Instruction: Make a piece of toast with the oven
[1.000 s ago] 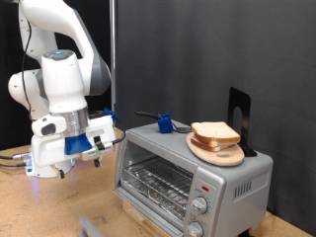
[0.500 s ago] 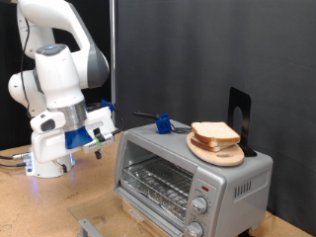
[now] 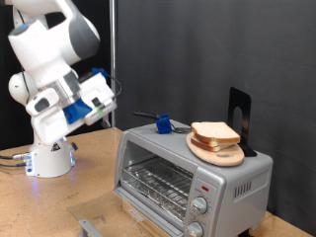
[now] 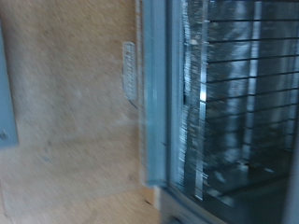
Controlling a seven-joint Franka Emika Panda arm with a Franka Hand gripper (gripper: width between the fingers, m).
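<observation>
Exterior view: the white Panda arm (image 3: 49,59) stands at the exterior view's left on a wooden tabletop (image 3: 59,202). Its end effector (image 3: 112,96), with blue parts on the wrist, is raised in the air to the left of the oven (image 3: 188,173) and above the level of the oven's roof, touching nothing. The fingers are spread wide open; nothing is seen between them.

The silver-grey oven sits at lower right, its wire rack (image 3: 158,183) visible through the front, with two round knobs (image 3: 197,215) and a red mark (image 3: 204,186) on the panel at its right side. On the oven's roof rests a round wooden plate (image 3: 219,153) carrying the piece of toast (image 3: 214,133), stacked on a second slice. Just beside the plate, also on the roof, lies a blue-handled utensil (image 3: 163,122); a black stand (image 3: 239,117) rises behind the plate.

Wrist view: blurred; the tabletop (image 4: 65,112) and the oven's wire rack (image 4: 243,93) behind its frame appear. No fingers show.
</observation>
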